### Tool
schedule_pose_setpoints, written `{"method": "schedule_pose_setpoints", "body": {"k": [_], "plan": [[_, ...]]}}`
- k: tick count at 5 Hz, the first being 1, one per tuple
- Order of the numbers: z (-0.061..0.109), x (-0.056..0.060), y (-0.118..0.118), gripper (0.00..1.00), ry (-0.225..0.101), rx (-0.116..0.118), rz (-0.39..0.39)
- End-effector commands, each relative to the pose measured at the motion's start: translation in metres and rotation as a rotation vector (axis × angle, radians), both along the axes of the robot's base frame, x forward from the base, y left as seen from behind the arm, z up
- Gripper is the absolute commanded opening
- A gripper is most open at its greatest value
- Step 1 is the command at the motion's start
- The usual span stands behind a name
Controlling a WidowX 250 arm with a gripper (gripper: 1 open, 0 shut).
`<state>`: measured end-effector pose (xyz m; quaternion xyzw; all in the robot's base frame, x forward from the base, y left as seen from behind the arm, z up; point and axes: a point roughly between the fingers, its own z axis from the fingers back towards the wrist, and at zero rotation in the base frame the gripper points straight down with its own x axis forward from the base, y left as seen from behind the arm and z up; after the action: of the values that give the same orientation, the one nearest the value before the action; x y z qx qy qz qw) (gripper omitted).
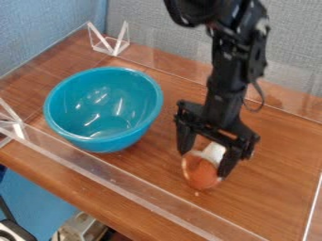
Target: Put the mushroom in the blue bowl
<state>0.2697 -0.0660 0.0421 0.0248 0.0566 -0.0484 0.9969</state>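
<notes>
The mushroom [201,173] lies on its side on the wooden table, orange-brown cap toward the front, cream stem pointing back. My gripper [210,157] points straight down over it, open, with one black finger [183,141] to the left and the other finger [234,160] to the right of the stem, which is partly hidden. I cannot tell whether the fingers touch the mushroom. The blue bowl [104,108] stands empty and upright at the left of the table, well apart from the gripper.
A clear acrylic wall [113,171] runs along the table's front edge, and low clear walls line the back [270,71] and the left side. A clear triangular stand [109,40] sits at the back left corner. Bare wood lies between the bowl and the mushroom.
</notes>
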Motion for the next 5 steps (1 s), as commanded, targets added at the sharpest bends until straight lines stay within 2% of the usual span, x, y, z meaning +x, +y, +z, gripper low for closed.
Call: {"method": "schedule_pose_setpoints", "body": {"k": [1, 2, 5], "plan": [[-0.005, 0.007, -0.001, 1.00, -0.033, 0.009, -0.012], [-0.010, 0.012, 0.003, 1.00, -0.031, 0.019, -0.020], [-0.015, 0.019, 0.008, 1.00, -0.026, 0.026, -0.018]]}}
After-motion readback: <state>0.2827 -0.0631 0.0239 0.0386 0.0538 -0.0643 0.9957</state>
